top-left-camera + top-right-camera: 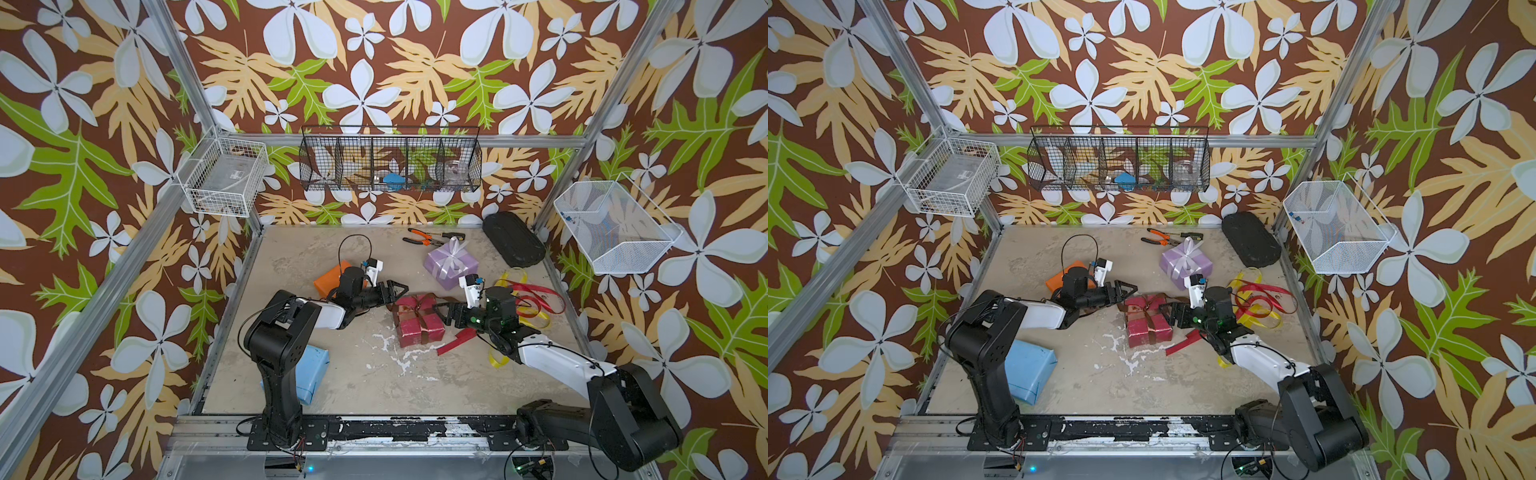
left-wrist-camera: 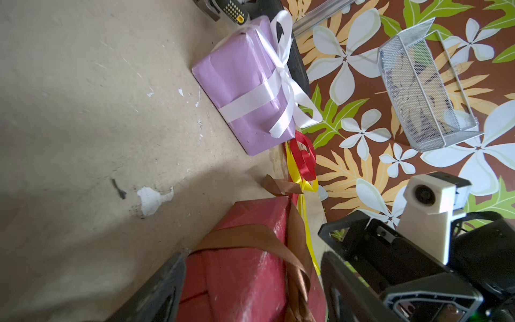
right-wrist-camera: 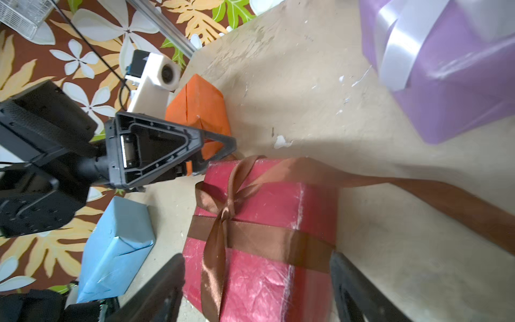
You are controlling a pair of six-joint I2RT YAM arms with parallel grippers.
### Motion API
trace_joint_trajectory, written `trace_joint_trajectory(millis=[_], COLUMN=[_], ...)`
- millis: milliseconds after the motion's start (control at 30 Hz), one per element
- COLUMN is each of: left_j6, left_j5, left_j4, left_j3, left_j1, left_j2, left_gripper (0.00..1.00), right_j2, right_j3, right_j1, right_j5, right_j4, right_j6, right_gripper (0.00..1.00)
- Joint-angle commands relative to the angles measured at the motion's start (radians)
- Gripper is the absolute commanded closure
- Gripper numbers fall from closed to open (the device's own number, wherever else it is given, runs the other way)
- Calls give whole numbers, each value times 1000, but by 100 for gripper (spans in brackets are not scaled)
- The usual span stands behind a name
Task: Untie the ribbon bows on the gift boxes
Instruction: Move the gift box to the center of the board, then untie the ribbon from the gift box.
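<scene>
The dark red gift box (image 1: 417, 328) sits mid-table with a brown ribbon bow (image 3: 227, 206) on top. One brown tail (image 3: 418, 195) trails loose across the floor. My left gripper (image 1: 405, 287) is open at the box's rear left corner, one finger above the other. My right gripper (image 1: 438, 313) is open, its fingers flanking the box's right end. The lilac box (image 1: 451, 268) behind still has its white bow (image 1: 454, 249) tied. The orange box (image 1: 328, 278) and light blue box (image 1: 311, 374) are bare. Loose red ribbon (image 1: 536, 299) and yellow ribbon (image 1: 536, 321) lie at the right.
Orange-handled pliers (image 1: 424, 239) and a black oblong case (image 1: 513, 239) lie at the back. A red ribbon end (image 1: 457, 340) lies under my right arm. Wire baskets (image 1: 390, 160) hang on the walls. Metal frame posts edge the table.
</scene>
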Motion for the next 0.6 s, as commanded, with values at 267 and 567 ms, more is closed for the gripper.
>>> trace_joint_trajectory(millis=[267, 567], left_j6=[148, 151], left_j5=[-228, -222], left_j4=[-273, -264], left_j3=[-127, -164], left_j1=[-40, -92], left_j2=[-279, -232], left_gripper=[21, 23], right_j2=[30, 184], right_j3=[100, 146], right_j1=[94, 129], right_j5=[-49, -111], right_j4=[-217, -162], right_j6=[-83, -67], right_gripper=[56, 51])
